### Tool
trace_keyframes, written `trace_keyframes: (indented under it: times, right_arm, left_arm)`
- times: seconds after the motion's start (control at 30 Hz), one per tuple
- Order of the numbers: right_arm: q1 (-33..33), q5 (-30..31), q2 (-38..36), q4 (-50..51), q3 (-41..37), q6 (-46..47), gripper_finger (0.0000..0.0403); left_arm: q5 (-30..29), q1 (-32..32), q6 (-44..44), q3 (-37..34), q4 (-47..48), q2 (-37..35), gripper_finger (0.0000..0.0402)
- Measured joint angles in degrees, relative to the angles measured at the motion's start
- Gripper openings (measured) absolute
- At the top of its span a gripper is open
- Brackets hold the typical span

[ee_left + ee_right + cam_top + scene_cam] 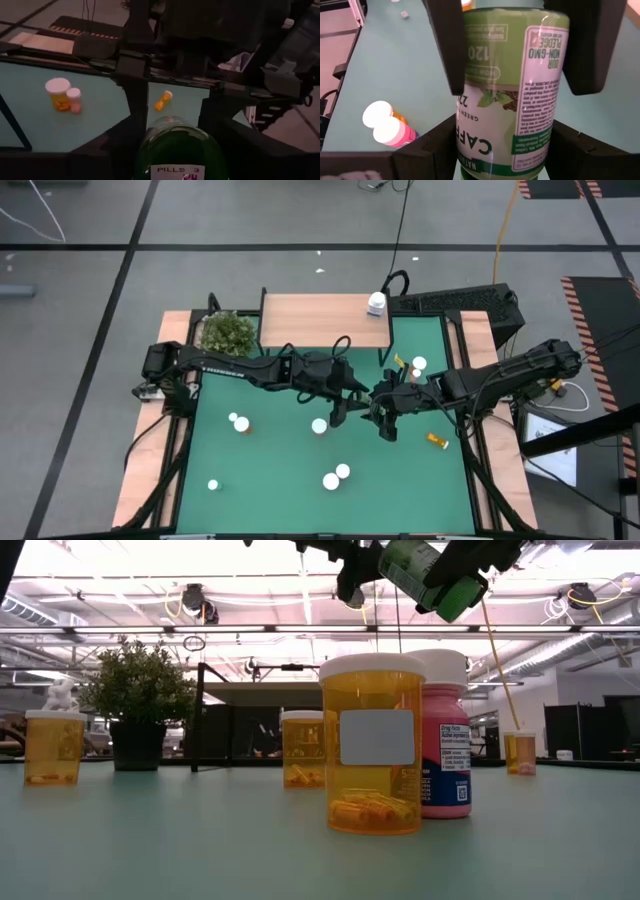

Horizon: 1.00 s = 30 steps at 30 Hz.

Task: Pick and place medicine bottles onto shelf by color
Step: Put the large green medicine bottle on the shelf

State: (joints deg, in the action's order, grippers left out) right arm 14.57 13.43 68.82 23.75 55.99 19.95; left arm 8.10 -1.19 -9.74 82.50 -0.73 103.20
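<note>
Green bottle (512,85): held in the air above the middle of the green mat (270,470), between the two arms; large, green body, printed label.
Right gripper (512,95): fingers clamped on the bottle's sides, across the label.
Left gripper (175,150): meets the right gripper at mid-table, fingers either side of the same bottle at its other end; from these views both appear to grip it, like a hand-over.
Shelf (325,320): at the far edge of the table, one white bottle (376,304) on its right end.
Other bottles: an orange bottle (371,745) and a pink bottle (446,740) stand touching near the front; more are scattered over the mat.
Handling: probably rigid plastic, light, with a smooth, slippery label; being round, it may twist in flat fingers.
Where to hold: mid-body, fingers square across the widest part, not on the cap.
Risk: if both let go together, it drops onto the mat.
</note>
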Motion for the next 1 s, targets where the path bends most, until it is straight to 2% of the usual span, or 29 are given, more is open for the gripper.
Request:
trace_keyframes:
  times: [0.2,0.27,0.43,0.53,0.63,0.9,1.0]
  right_arm:
    - [0.00,0.03,0.02,-0.11,-0.01,0.16,0.0219]
    - [-0.11,0.30,0.02,-0.17,-0.02,0.22,0.0219]
    - [-0.44,3.43,-0.04,-0.52,0.00,-0.48,0.0219]
    - [-0.46,3.41,-0.04,-1.51,0.00,-1.29,0.0219]
    - [-0.71,3.34,-0.04,-1.68,0.00,-1.56,0.0219]
    - [-1.51,3.28,-0.04,-1.56,0.00,-2.46,0.0219]
    - [-1.49,4.17,-0.04,-1.64,0.00,-2.41,0.0220]
  left_arm:
    - [0.00,0.00,-0.42,0.11,0.90,-0.02,0.0207]
    - [-0.03,-0.02,-1.86,0.11,0.92,-0.02,0.0238]
    - [-0.22,0.00,-5.50,-0.04,2.50,0.02,0.0361]
    - [-0.83,0.00,-5.51,-0.04,4.48,0.00,0.0387]
    - [-0.87,0.00,-5.44,-0.06,3.61,0.02,0.0357]
    - [-0.78,1.45,-6.85,-0.04,2.17,0.00,0.0217]
    - [0.44,1.94,-6.67,-0.04,2.20,0.00,0.0206]
